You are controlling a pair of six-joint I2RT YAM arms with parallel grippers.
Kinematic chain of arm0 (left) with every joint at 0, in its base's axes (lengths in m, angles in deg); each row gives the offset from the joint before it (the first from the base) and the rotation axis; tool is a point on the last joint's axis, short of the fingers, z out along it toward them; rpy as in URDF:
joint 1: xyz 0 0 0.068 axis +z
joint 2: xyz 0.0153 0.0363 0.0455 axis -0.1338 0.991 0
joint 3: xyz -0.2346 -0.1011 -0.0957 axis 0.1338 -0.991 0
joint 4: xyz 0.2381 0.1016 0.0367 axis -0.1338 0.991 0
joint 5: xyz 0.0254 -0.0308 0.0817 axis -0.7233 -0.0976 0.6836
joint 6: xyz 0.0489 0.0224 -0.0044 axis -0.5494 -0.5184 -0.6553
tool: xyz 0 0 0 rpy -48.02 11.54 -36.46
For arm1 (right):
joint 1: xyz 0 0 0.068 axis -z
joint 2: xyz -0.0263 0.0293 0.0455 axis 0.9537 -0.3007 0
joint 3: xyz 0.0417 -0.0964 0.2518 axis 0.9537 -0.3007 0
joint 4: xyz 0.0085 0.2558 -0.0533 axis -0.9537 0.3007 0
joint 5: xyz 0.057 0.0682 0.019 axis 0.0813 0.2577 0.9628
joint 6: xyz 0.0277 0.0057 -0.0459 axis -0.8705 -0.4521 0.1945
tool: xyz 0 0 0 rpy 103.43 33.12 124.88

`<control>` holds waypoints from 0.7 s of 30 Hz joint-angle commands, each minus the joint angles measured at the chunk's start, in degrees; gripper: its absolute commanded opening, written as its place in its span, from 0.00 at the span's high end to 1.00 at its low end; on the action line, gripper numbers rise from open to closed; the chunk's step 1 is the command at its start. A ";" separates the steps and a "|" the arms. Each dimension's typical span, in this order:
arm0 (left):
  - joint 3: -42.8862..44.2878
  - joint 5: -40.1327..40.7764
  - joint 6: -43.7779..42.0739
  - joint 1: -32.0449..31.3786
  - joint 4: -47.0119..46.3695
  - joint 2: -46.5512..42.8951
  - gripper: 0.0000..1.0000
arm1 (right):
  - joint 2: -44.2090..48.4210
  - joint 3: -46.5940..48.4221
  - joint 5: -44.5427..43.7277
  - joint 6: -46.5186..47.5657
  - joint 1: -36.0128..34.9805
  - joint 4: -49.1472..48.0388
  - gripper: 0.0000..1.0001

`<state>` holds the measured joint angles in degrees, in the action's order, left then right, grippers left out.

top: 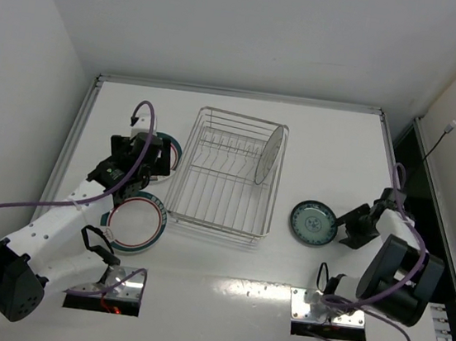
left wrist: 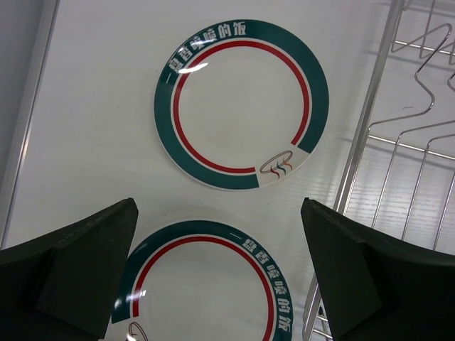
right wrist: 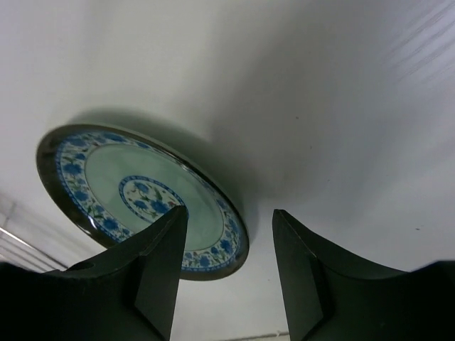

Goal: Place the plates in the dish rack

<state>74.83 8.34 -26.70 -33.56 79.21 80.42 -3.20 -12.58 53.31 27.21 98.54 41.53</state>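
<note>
- In the middle of the table, a wire rack with a row of prongs.
- Inside, at the rack's right end, an upright plate standing on edge; pattern too small to make out.
- Left of the rack, flat on the table, two green plates: far plate and near plate, close together but apart. Both with a red inner ring and white lettering on the green band.
- In the overhead view, far plate mostly hidden under the arm, near plate in plain sight.
- Left gripper released, jaws spread wide, grasping nothing, hovering over the gap between those two plates, rack wires just beside to its right.
- Right of the rack, apart from it, a teal plate lying flat; blue flower border, pale green centre.
- Right gripper also released, grasping nothing, low at the teal plate's right edge. One finger in front of the rim, the other over bare table; cannot tell whether touching.
</note>
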 commanded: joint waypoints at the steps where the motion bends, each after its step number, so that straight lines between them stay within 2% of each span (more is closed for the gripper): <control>1: 1.23 0.52 0.09 0.47 -1.36 0.34 0.00 | -1.37 -0.99 6.73 0.94 1.03 -3.65 0.51; 7: 1.23 0.52 0.09 0.47 -1.36 -0.27 0.00 | -6.03 -2.31 9.55 0.94 -0.11 -6.01 0.50; 10: 1.23 1.05 0.09 0.47 -0.84 -0.80 0.00 | -9.19 -3.80 12.62 0.94 -0.11 -8.29 0.56; 12: 1.23 1.05 0.09 0.47 -0.84 -1.41 0.00 | -10.60 -4.59 13.68 0.33 -0.11 -9.44 0.73; 16: 1.23 1.05 0.09 0.47 -0.84 -2.03 0.00 | -11.93 -4.60 13.07 0.33 -0.11 -9.45 0.99; 21: 1.23 1.05 0.09 0.47 -0.84 -2.55 0.00 | -10.00 -5.13 13.07 0.94 0.41 -9.45 1.00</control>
<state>74.83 8.67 -26.70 -33.56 79.41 79.26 -14.15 -16.43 70.80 27.69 98.89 32.57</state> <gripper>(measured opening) 0.996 0.061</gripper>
